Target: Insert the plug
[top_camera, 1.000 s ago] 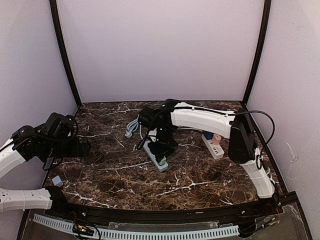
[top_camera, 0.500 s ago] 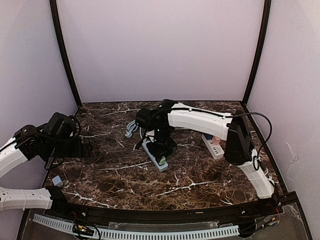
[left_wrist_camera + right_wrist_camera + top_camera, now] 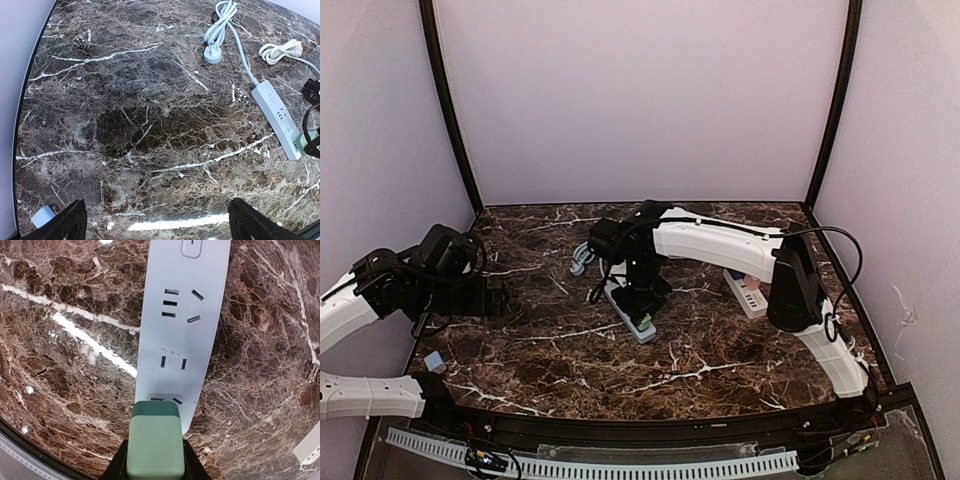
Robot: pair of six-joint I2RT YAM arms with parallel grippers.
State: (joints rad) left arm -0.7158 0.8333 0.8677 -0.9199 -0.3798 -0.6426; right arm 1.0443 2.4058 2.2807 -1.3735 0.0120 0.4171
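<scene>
**Q:** Where is the plug sitting, and what is holding it?

**A:** The right hand (image 3: pixel 155 467) is clamping a green plug (image 3: pixel 155 442) between its two fingers. It is reaching across to the middle of the dark marble desk (image 3: pixel 720 350). The plug is hovering at the near end of a pale grey power strip (image 3: pixel 182 315), right over the strip's last socket.

**Q:** Is it going in?

**A:** Not fully, judging by the wrist view. Two slots of that socket are peeking out just past the plug's far edge. The plug's body is hiding the prongs, so they may be touching the strip or just above it. I cannot tell which.

**Q:** What is the other arm doing?

**A:** The left hand (image 3: pixel 162 225) is hanging wide open over the left side of the desk, gripping nothing. It is well apart from the strip.

**Q:** So how far along is the job?

**A:** The pickup and carry are looking done. Lining the prongs up with the slots and pressing the plug home are looking like the remaining steps.
</scene>
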